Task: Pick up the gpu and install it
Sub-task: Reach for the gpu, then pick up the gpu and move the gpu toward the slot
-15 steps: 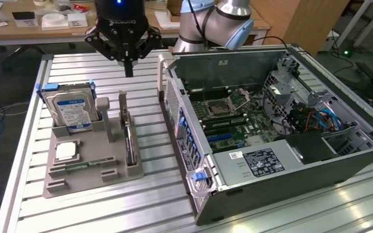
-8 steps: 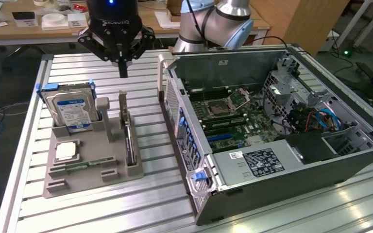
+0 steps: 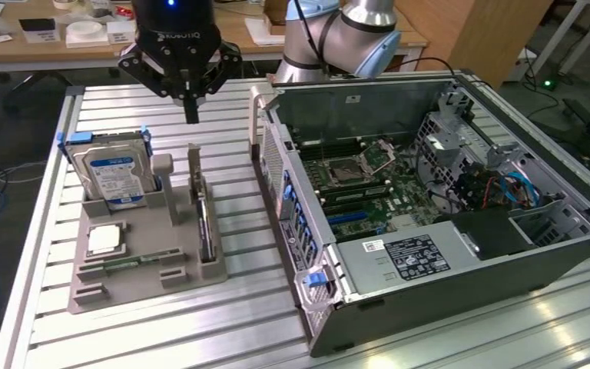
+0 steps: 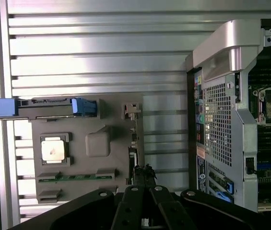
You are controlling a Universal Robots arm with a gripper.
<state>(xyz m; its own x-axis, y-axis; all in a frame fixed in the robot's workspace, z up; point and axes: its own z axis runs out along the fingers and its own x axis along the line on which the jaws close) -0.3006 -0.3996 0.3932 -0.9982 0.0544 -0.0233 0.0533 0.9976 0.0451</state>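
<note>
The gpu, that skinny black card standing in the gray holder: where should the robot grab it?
By its top long edge, coming straight down from above. The gpu stands on edge in a slot of the gray holder, so its bottom is tucked in and only the thin top is free. Probably best to pinch across its two flat faces, near the middle.

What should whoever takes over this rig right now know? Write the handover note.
Gripper: shut, empty, hovering over the grey parts holder, roughly above the gpu's slot.
Gpu: standing on edge in its holder slot, not grasped.
Computer case: lying open on the exterior view's right, motherboard exposed.
Done: nothing yet.
Left: picking up the gpu and installing it.
</note>
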